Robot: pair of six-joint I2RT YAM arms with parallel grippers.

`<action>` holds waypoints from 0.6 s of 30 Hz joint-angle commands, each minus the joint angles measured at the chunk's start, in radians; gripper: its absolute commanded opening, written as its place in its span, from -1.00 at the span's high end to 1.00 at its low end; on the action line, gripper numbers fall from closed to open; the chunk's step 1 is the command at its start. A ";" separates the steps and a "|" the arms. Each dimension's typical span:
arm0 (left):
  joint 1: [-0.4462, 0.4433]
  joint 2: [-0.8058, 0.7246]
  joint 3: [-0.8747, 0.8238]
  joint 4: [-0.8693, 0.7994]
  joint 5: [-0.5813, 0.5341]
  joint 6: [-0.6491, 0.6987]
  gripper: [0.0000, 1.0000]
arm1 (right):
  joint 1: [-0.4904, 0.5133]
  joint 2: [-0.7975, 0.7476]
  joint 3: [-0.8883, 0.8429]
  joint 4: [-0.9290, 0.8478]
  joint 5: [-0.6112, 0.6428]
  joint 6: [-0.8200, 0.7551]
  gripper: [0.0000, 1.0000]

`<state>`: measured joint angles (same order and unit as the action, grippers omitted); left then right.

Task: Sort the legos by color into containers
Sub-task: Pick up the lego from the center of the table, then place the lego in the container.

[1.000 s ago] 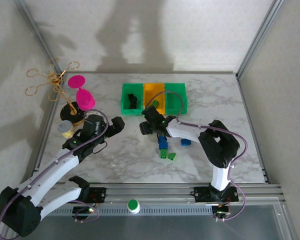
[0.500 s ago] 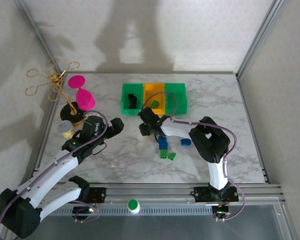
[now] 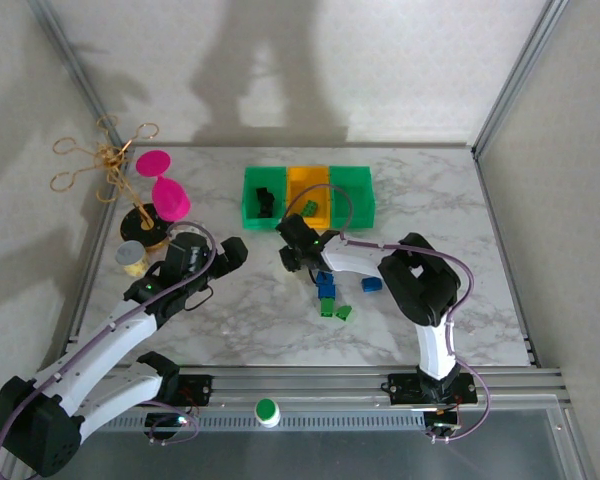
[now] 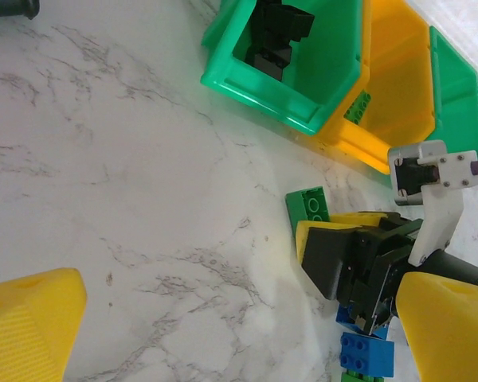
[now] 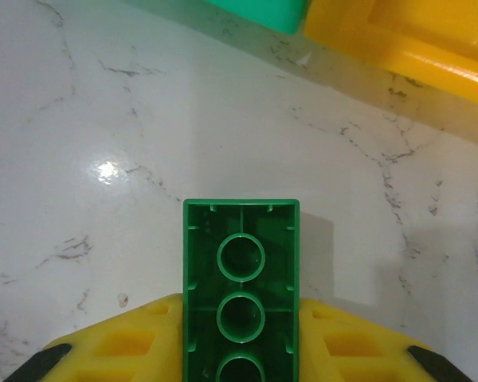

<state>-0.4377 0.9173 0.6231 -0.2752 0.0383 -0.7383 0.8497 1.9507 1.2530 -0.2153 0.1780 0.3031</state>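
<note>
My right gripper (image 5: 240, 322) is shut on a green lego (image 5: 240, 239), whose hollow underside faces the camera just above the marble. In the left wrist view that green lego (image 4: 309, 208) sticks out of the right gripper (image 4: 334, 251), in front of the containers. In the top view these are a green bin (image 3: 248, 212) with black legos (image 3: 265, 200), an orange-yellow bin (image 3: 302, 181) with a green lego (image 3: 310, 207), and a second green bin (image 3: 352, 195). My left gripper (image 3: 230, 250) hovers open to the left, holding nothing. Loose blue legos (image 3: 326, 285) and green legos (image 3: 333, 309) lie below the right gripper (image 3: 295, 245).
A pink goblet (image 3: 165, 190), a gold wire stand (image 3: 110, 165) and a small capped jar (image 3: 131, 257) stand at the table's left. Another blue lego (image 3: 371, 284) lies right of the pile. A green-capped item (image 3: 267, 410) sits on the front rail.
The right gripper's jaws have closed on the green lego, and the right arm's elbow has swung left. The left arm has stayed still.
</note>
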 commanded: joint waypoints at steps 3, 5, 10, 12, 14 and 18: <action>-0.006 0.020 0.035 0.020 0.026 -0.008 -0.99 | -0.001 -0.136 -0.009 -0.035 -0.016 0.057 0.42; -0.006 0.036 0.051 0.027 0.027 -0.003 -0.99 | -0.017 -0.164 -0.005 -0.054 -0.014 0.081 0.41; -0.006 0.087 0.089 0.051 0.042 0.015 -0.99 | -0.072 -0.196 0.032 -0.096 0.023 0.138 0.41; -0.006 0.109 0.106 0.065 0.048 0.025 -0.99 | -0.096 -0.194 0.048 -0.094 0.038 0.156 0.41; -0.006 0.123 0.116 0.081 0.051 0.035 -0.99 | -0.116 -0.175 0.068 -0.092 0.051 0.172 0.41; -0.006 0.166 0.126 0.121 0.050 0.041 -0.99 | -0.133 -0.105 0.134 -0.072 0.097 0.203 0.41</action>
<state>-0.4377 1.0569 0.7143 -0.1974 0.0723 -0.7216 0.7177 1.7954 1.3277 -0.2886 0.2180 0.4610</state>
